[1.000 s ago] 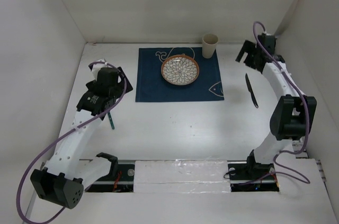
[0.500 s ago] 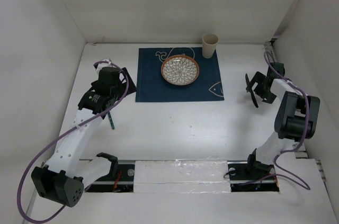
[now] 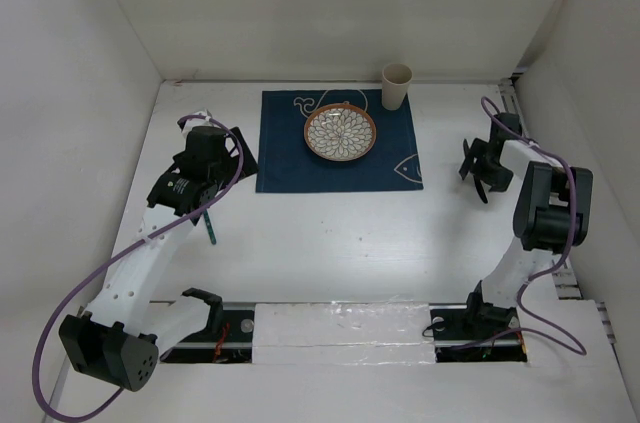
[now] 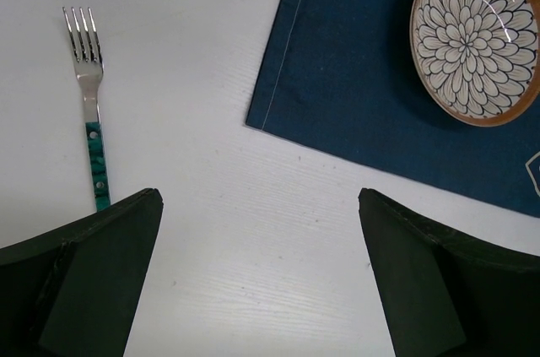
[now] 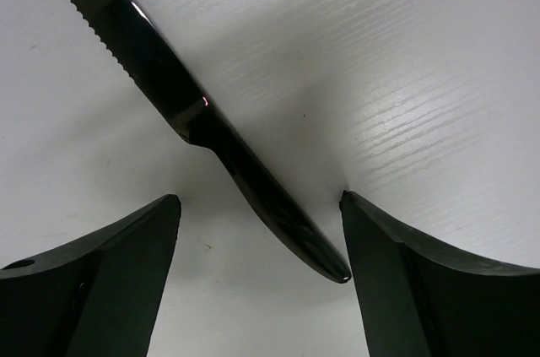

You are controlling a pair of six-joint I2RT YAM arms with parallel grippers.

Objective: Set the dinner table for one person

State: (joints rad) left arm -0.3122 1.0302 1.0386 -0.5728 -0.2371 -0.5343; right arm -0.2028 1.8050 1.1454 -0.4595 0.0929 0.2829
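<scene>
On the right side of the surface [image 3: 330,243], your right end effector [image 5: 259,205] hangs low over the knife [image 5: 211,133], fingers apart, with the dark handle running slantwise through the gap. Neither finger touches it. The handle's butt sits close to one finger while the serrated blade runs off the far way, so the grip is not yet squared.

The step in hand looks like picking up the knife. To do it well:

- Turn the wrist until the fingers face the handle's long sides, not its ends.
- Shift along the handle so the gap centres on its thicker part, away from the butt.
- Go down until the tips nearly brush the surface. The knife lies flat and thin, and a high close would likely skate over it.
- Close slowly – the glossy metal will probably slip or pivot if one finger lands first.

Its place is likely just right of the plate [image 3: 341,131], which sits on the mat [image 3: 290,158] at the far middle, with the cup [image 3: 397,86] at the mat's far right corner. The knife lies well apart from the mat.

Your left end effector [image 4: 260,197] is also spread wide and holds nothing – the fork [image 4: 89,95] lies on the surface just beside it, left of the mat.
</scene>
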